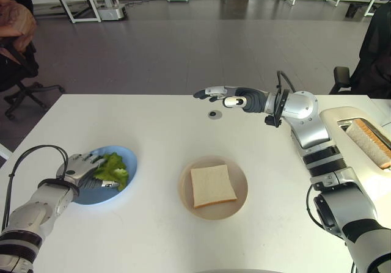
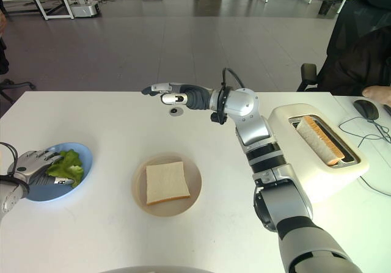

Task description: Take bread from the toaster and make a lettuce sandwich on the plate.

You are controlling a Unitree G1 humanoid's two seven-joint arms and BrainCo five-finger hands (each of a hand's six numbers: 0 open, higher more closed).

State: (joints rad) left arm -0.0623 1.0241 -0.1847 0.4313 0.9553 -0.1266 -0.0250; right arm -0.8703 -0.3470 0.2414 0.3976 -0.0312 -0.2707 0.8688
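Table (image 1: 153, 236), white, filling the lower frame. Lower left: left hand (image 1: 82, 169), resting over the left part of a blue dish (image 1: 101, 196), fingers and thumb spread over the near edge of the lettuce (image 1: 114, 168), which lay in that dish. Lower centre: tan plate (image 1: 242, 186), well apart from the dish, with one white bread slice (image 1: 212, 185) lying flat on it. Upper centre: small round disc (image 1: 214, 114) on the table near its far edge. Just above the disc: right hand (image 1: 223, 96), raised off the table, fingers stretched out towards frame left, nothing in it. Right edge: cream toaster (image 2: 305, 175), with a second slice (image 2: 319, 140) standing up out of its slot.
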